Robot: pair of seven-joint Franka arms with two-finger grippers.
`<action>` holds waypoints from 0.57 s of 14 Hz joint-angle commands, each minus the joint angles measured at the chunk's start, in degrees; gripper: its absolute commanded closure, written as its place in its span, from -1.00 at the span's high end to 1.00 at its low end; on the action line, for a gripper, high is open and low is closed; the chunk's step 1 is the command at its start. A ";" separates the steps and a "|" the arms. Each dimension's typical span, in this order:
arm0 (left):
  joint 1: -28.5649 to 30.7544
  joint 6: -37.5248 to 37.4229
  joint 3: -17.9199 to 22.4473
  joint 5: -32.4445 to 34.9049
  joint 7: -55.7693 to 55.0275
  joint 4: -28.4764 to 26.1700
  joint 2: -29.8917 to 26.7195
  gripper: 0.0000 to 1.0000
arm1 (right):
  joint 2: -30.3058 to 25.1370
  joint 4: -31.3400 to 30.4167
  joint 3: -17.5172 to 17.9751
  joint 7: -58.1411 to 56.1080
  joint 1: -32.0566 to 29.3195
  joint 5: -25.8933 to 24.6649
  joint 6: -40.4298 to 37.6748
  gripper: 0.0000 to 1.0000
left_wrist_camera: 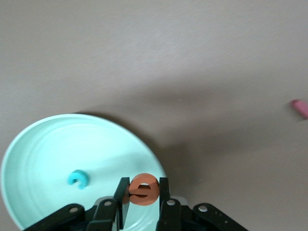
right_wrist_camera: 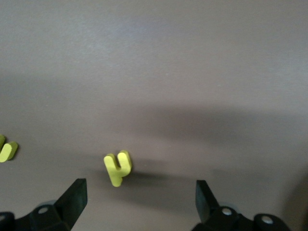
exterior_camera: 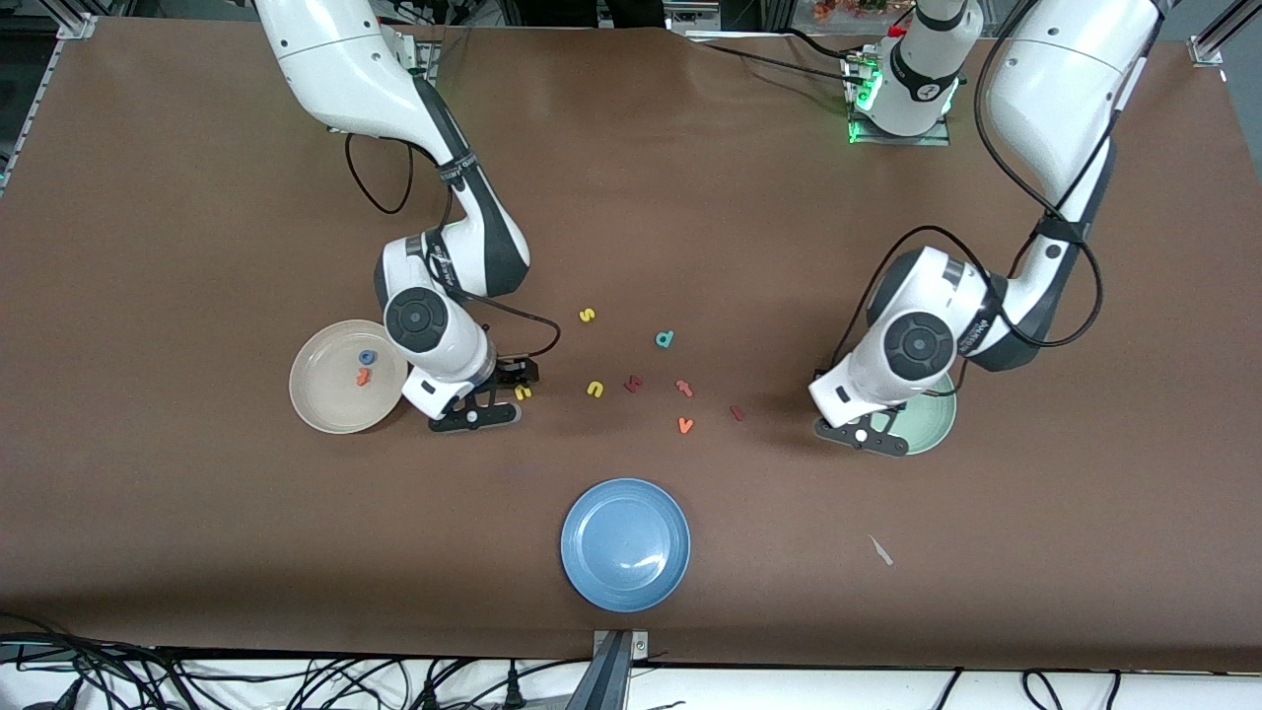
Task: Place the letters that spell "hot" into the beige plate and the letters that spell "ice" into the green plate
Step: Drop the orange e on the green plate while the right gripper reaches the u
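My left gripper [left_wrist_camera: 143,186] is shut on the orange "e" [left_wrist_camera: 143,189] and holds it over the rim of the green plate [left_wrist_camera: 43,149]. The teal "c" [left_wrist_camera: 77,178] lies in that plate. The dark red "i" [exterior_camera: 736,412] lies on the table beside the green plate [exterior_camera: 939,419], toward the right arm's end. My right gripper [right_wrist_camera: 139,190] is open and low over the table, with the yellow "h" [right_wrist_camera: 118,167] just ahead of its fingertips and untouched. The beige plate [exterior_camera: 320,409] next to it holds the blue "o" [exterior_camera: 368,357] and orange "t" [exterior_camera: 363,377].
Loose letters lie mid-table: yellow "s" [exterior_camera: 587,315], teal "d" [exterior_camera: 665,339], yellow "u" [exterior_camera: 595,389], a dark red letter [exterior_camera: 633,384], a redder "t" [exterior_camera: 683,388] and an orange "v" [exterior_camera: 685,425]. A blue plate [exterior_camera: 625,543] sits nearer the front camera.
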 commanded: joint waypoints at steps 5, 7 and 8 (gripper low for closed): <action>4.90 -3.43 -0.92 -4.69 8.40 -2.35 -0.55 -0.75 | 4.04 2.33 1.42 -0.58 -0.27 0.57 4.74 1.00; 5.17 -3.87 -0.92 -4.87 7.98 -3.40 -0.38 0.80 | 4.65 3.12 1.42 -0.76 -0.27 0.57 4.74 0.99; 5.34 -4.39 -1.09 -5.05 8.32 -3.76 -0.99 1.00 | 5.01 3.64 1.42 -0.67 -0.27 0.57 4.74 0.98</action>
